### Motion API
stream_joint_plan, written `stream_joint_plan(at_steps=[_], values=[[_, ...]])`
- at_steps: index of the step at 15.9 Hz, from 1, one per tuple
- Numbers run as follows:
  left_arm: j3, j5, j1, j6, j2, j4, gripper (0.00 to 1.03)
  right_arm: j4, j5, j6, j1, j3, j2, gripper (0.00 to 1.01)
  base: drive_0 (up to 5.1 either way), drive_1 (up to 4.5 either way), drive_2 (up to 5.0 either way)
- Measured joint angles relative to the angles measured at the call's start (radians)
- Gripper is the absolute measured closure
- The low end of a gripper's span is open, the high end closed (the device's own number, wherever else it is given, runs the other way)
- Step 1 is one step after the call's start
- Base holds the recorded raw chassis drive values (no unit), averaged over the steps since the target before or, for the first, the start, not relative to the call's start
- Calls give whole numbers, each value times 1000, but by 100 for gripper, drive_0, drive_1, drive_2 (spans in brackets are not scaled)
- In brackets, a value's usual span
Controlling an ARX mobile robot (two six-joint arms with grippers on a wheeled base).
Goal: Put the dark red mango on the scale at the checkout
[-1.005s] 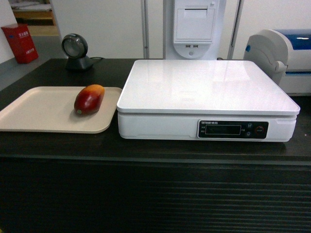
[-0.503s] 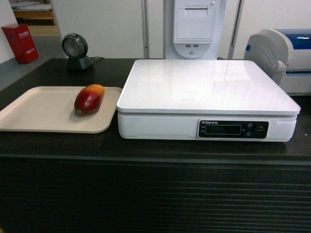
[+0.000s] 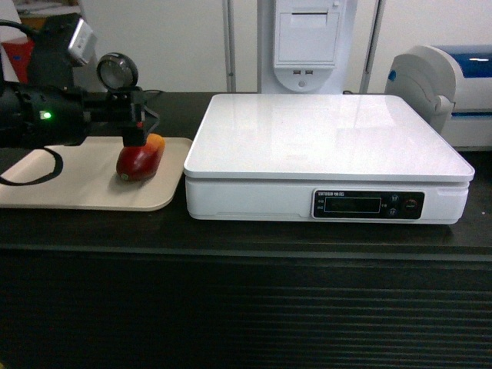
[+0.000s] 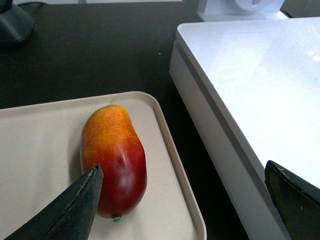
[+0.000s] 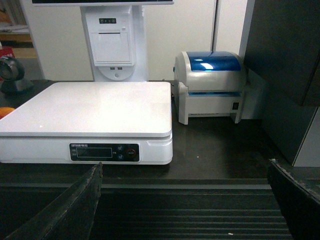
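The dark red mango (image 3: pixel 141 160) lies on its side at the right end of a beige tray (image 3: pixel 69 184), with its orange end pointing away. The left gripper (image 3: pixel 137 127) hovers just above and in front of the mango. In the left wrist view that gripper (image 4: pixel 182 185) is open, one finger beside the mango (image 4: pixel 114 157) and the other over the scale's edge. The white scale (image 3: pixel 327 138) stands bare on the black checkout (image 3: pixel 246 307), right of the tray. The right gripper (image 5: pixel 184 180) is open and empty, low in front of the ribbed panel.
A round barcode scanner (image 3: pixel 118 77) stands behind the tray. A white receipt printer column (image 3: pixel 307 38) rises behind the scale, and a blue-lidded label printer (image 3: pixel 446 84) sits at the back right. A narrow dark gap separates tray and scale.
The left arm has come into the head view from the left and now hangs over the mango. Mango, tray and scale have not moved.
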Motion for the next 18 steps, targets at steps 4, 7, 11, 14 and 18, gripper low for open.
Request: stream_joint_plan(at_steps=[4,7,11,14,18], values=[[252,-8,2,15,158,-202,5,0,0,0,0,0,0,3,0,0,0],[397,-11,10,21,243,-351,5,0,0,0,0,0,0,3,0,0,0],[562,-76,13,33,358,-472,5,0,0,0,0,0,0,3,0,0,0],[654,-109,15,60,425,-547,5,0,0,0,0,0,0,3,0,0,0],[750,-154,19,119,504,-620,10,0,0,0,0,0,0,3,0,0,0]])
